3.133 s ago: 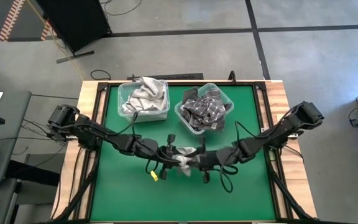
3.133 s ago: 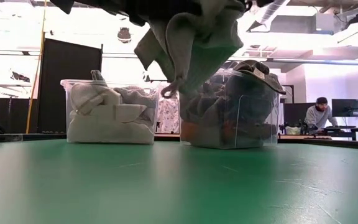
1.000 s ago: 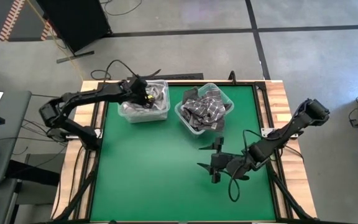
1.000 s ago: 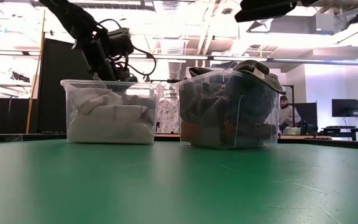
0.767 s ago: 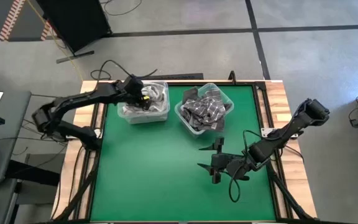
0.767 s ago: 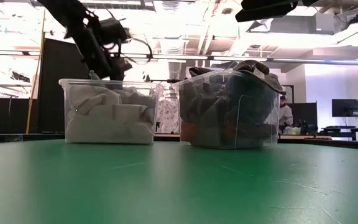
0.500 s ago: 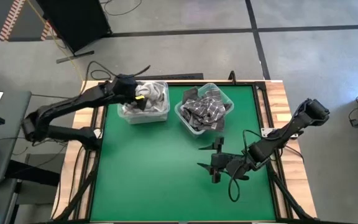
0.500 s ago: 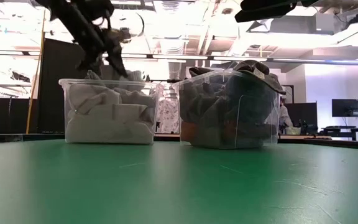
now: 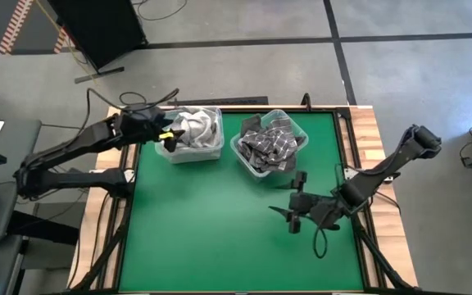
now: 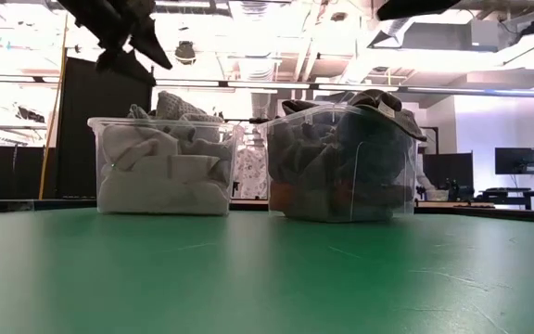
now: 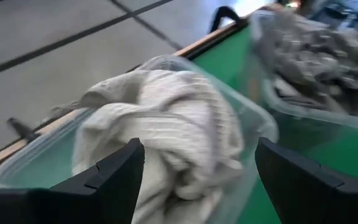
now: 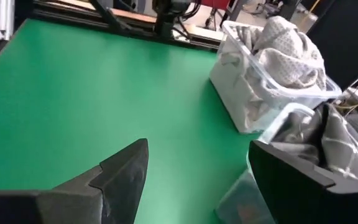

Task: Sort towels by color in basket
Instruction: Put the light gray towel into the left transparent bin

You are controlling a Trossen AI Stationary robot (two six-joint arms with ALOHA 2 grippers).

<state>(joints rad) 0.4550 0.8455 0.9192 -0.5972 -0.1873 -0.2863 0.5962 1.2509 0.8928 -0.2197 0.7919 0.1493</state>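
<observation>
Pale white/light-grey cloth towels [image 9: 193,129] sat heaped in clear plastic tub [image 9: 213,152]; dark checked towels [image 9: 270,142] filled 2nd clear tub [image 9: 240,151] beside it. Left hand [image 9: 169,136] hung open & empty at pale tub's outer edge. Right hand [image 9: 295,201] was open, empty, over bare green surface [image 9: 203,238].

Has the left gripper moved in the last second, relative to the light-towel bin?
Yes. The left gripper, fingers open and empty, has pulled back over the light-towel bin to above its outer part, toward the table's left side.
</observation>
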